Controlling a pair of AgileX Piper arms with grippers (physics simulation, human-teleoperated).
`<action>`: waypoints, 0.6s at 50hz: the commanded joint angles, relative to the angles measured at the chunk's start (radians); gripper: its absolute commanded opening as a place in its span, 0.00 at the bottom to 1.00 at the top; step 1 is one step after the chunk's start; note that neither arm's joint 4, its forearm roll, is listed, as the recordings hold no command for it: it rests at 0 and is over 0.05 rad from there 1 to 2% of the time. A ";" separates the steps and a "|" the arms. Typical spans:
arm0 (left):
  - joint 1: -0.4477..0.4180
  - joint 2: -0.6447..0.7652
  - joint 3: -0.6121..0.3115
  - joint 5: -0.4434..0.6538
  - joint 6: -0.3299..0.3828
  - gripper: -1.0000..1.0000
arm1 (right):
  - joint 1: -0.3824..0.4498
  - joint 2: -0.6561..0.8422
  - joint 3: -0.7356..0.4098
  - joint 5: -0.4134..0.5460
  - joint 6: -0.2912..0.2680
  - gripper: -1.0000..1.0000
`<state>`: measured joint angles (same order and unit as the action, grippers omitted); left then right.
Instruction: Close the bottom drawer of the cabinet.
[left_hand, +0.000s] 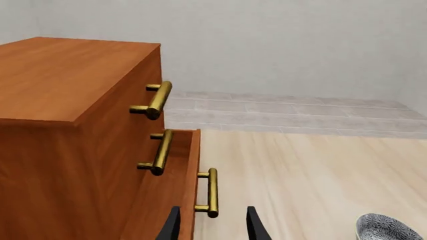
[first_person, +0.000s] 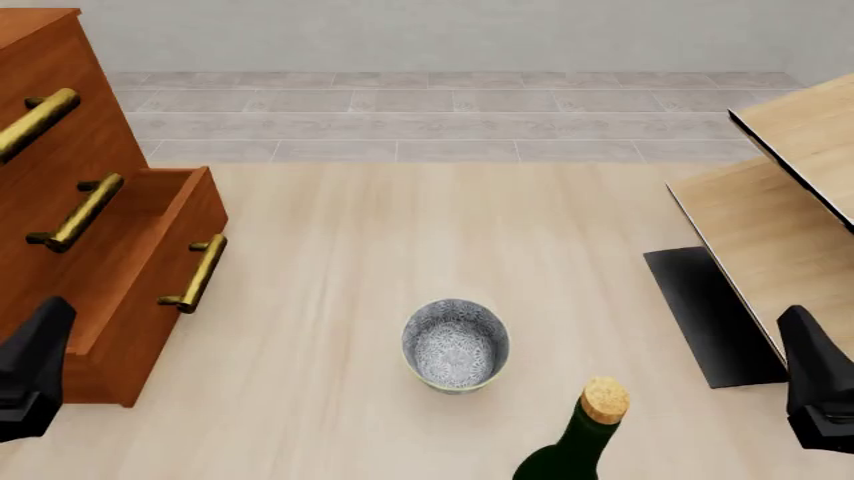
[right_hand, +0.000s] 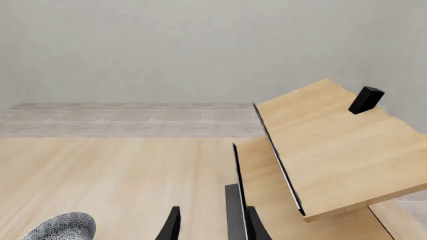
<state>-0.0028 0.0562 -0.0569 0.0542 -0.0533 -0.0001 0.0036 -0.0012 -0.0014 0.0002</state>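
You are looking at the cabinet (first_person: 54, 200) filling the left edge of the front view, and the bottom drawer (first_person: 160, 290) is sticking out from it at the lower left of that frame, its brass handle (first_person: 196, 274) angled toward the bowl. The two drawers above are sitting flush.

Your left gripper (left_hand: 212, 227) is hovering at the bottom centre of the left wrist view with its fingers spread and empty, the drawer's handle (left_hand: 211, 192) showing just above the gap. Your right gripper (right_hand: 212, 227) is also spread and holding nothing, facing the pale wood furniture (right_hand: 320, 150) on the right.

The main risk is that you are lining up on the handle rather than the drawer front. If the fingers are straddling or hooking the bar while you push, they may be catching on it instead of sliding the drawer home. An off-centre push could also be skewing the drawer so it jams.

Watch the bowl (first_person: 455, 345) and the corked bottle (first_person: 581, 440) at lower centre; a wide swing of either arm could be knocking them.
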 joint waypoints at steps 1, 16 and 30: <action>0.005 -0.053 0.040 -0.045 0.053 1.00 | 0.001 0.012 -0.002 -0.004 -0.001 1.00; 0.005 -0.054 0.049 -0.050 0.049 1.00 | 0.005 0.009 -0.003 -0.002 -0.016 1.00; -0.084 0.065 0.056 -0.109 -0.022 1.00 | 0.014 0.002 -0.002 -0.002 -0.032 1.00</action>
<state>-0.0365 0.0527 -0.0073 -0.0140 -0.0395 0.0090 0.0087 -0.0037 -0.0029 -0.0212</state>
